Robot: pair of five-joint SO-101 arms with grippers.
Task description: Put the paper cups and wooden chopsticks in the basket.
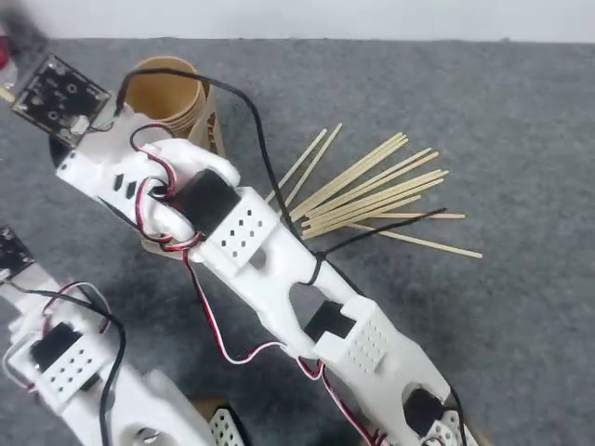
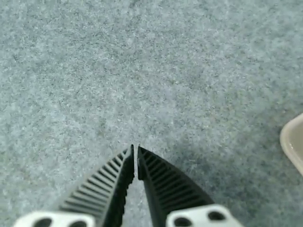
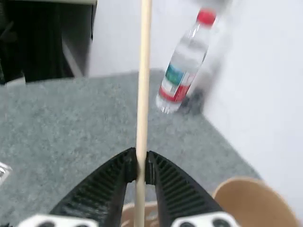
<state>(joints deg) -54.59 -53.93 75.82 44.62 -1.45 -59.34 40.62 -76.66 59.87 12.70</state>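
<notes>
My right gripper (image 3: 139,158) is shut on a single wooden chopstick (image 3: 143,71), which stands up straight between the jaws. Close beneath it is the tan rim of a paper cup (image 3: 255,201). In the high view the right arm (image 1: 232,223) stretches to the far left over a stack of brown paper cups (image 1: 167,93). A fan of several wooden chopsticks (image 1: 372,190) lies on the grey mat to the arm's right. My left gripper (image 2: 135,150) is shut on nothing, low over bare mat. A pale curved rim (image 2: 294,142) sits beside it.
A clear water bottle (image 3: 182,71) with a red cap stands at the mat's far edge by a white wall. The left arm (image 1: 65,362) rests at the near left corner. Wires trail along the right arm. Grey mat (image 1: 521,111) covers the table.
</notes>
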